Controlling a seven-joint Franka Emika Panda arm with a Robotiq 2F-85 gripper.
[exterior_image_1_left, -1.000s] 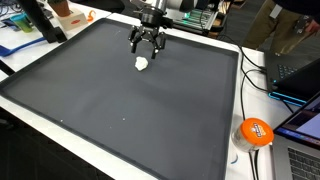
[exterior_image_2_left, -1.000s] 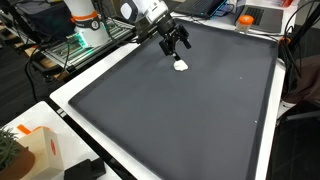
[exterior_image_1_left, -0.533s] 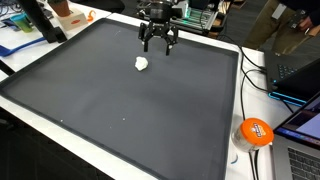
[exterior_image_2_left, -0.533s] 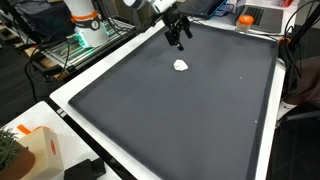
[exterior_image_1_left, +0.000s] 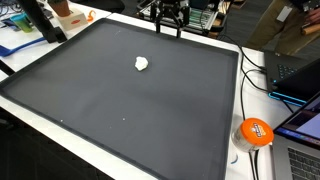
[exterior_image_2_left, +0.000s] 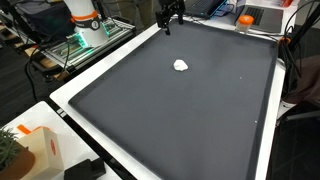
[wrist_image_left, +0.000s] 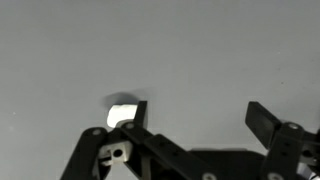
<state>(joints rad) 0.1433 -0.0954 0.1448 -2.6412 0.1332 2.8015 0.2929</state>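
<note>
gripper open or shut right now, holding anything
The gripper: open, holding nothing; the small white lump lies on the mat, apart from it.

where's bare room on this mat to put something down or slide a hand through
Almost all of the dark mat is bare: the whole stretch from the small white lump to the mat's near edge. The open gripper hangs over the far edge. Crowded: the strip beside the mat with the round orange object and laptop.
</note>
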